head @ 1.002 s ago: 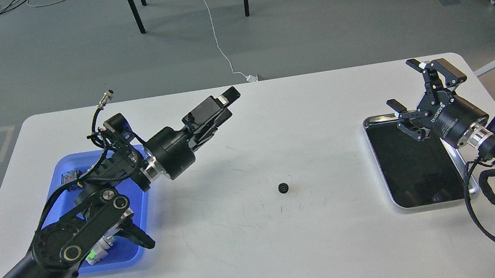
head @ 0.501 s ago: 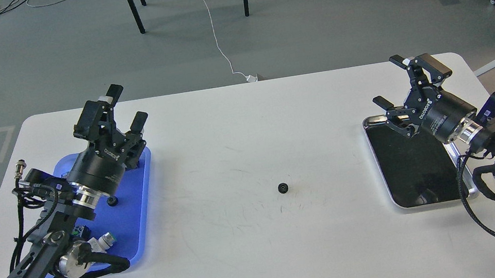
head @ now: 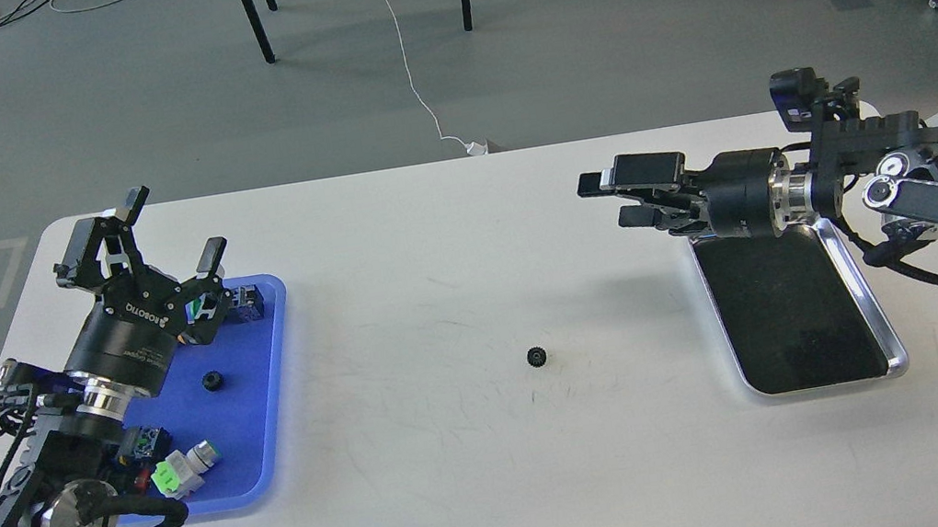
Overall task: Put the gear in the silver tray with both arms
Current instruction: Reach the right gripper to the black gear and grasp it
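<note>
A small black gear (head: 537, 356) lies alone on the white table near its middle. The silver tray (head: 867, 299) with a black inner surface sits at the right and holds nothing. My right gripper (head: 617, 198) is open and empty; it points left, above the table just left of the tray's far end and well above and right of the gear. My left gripper (head: 148, 232) is open and empty, raised over the far left part of the blue tray (head: 263, 406), far from the gear.
The blue tray holds a second small black gear (head: 212, 382), a green and white connector (head: 181, 467) and other small parts. The table's far edge runs behind both grippers. Chair legs and cables are on the floor beyond.
The left gripper has swung back from the table's middle to over the blue tray. The right arm has turned and reached left, off the silver tray. The gear has not moved.
</note>
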`<state>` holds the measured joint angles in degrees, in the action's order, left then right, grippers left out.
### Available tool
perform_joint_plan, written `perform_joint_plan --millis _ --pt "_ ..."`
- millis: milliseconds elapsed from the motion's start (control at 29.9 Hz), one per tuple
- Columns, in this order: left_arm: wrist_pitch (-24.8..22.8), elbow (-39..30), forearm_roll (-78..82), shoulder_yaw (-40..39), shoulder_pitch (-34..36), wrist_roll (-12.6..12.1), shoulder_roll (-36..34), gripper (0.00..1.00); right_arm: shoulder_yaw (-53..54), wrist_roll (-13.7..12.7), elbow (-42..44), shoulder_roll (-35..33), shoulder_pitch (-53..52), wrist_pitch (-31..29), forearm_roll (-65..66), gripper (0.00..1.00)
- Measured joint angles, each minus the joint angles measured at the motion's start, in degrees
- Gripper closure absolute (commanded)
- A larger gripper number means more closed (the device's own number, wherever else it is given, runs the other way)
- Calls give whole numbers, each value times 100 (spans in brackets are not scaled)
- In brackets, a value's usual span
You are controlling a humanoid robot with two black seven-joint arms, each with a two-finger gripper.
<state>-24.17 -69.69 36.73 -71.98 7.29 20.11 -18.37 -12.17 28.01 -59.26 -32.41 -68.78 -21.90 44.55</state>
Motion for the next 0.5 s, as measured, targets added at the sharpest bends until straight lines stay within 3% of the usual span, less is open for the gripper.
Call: perform_joint_plan --millis 234,501 --pt "-4 -47 -27 -82 -11 20 0 2 -1708 0 -354 509 -1281 177 1753 1" --pt "-8 -63 -34 -97 -67 28 33 2 -3132 0 51 1881 -1667 1301 2286 1"
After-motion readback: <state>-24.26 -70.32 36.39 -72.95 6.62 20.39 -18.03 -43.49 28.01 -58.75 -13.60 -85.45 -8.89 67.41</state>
